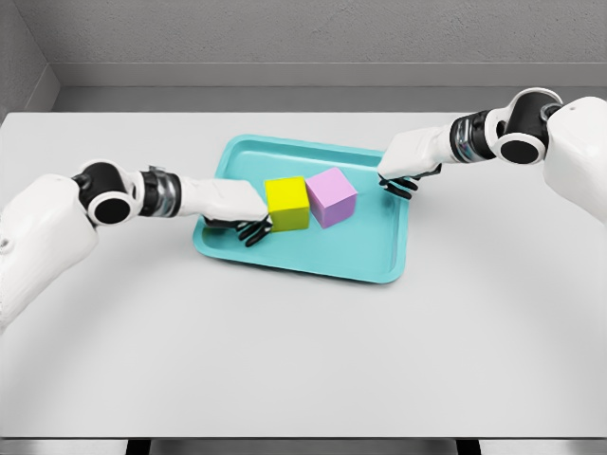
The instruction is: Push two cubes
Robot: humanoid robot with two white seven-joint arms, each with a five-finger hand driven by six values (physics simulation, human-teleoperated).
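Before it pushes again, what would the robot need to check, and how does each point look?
1. Yellow cube and pink cube both on the teal tray: ok.
2. Cubes touching each other: ok.
3. Left hand against the yellow cube: ok.
4. Right hand against the pink cube: not ok, a gap remains.
5. Tray flat on the table: ok.
6. Right hand touching tray rim: cannot tell.

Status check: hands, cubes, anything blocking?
Left hand against yellow cube. Right hand short of pink cube. Cubes touching, on teal tray. Nothing blocking.
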